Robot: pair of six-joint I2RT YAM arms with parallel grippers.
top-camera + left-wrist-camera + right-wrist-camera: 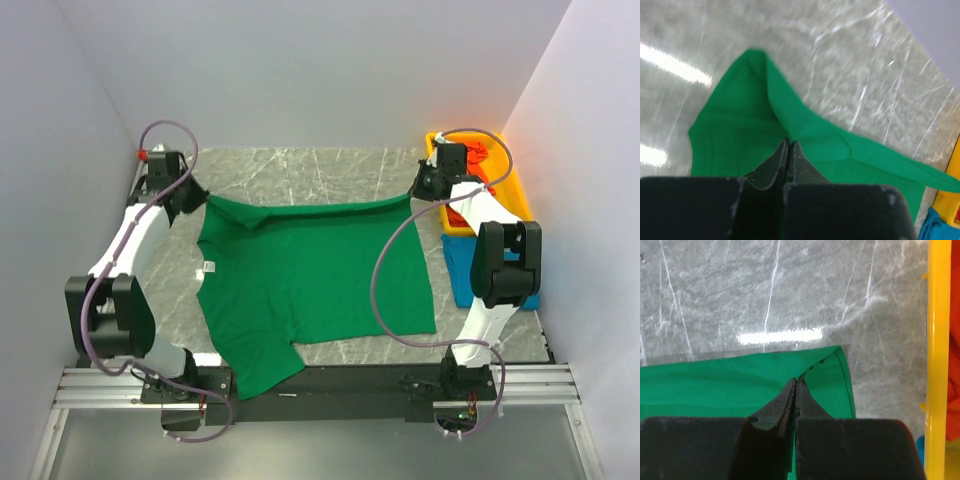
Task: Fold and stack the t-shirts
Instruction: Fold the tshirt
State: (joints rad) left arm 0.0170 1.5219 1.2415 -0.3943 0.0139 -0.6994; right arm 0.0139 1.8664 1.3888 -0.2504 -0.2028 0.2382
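Observation:
The green t-shirt (300,280) lies spread on the marble table, with its white neck label (210,267) at its left edge. My left gripper (200,203) is shut on the shirt's far left corner; in the left wrist view its jaws (789,142) pinch a raised fold of green cloth (790,115). My right gripper (418,196) is shut on the far right corner; in the right wrist view (795,382) its jaws pinch the green hem (837,375). The far edge is stretched between both grippers. A blue t-shirt (462,272) lies at the right. Orange-red cloth (482,152) sits in the bin.
A yellow plastic bin (515,195) stands at the far right, its rim also in the right wrist view (938,360). The blue shirt lies in front of it beside the right arm. White walls close in on three sides. A black rail (330,380) runs along the near edge.

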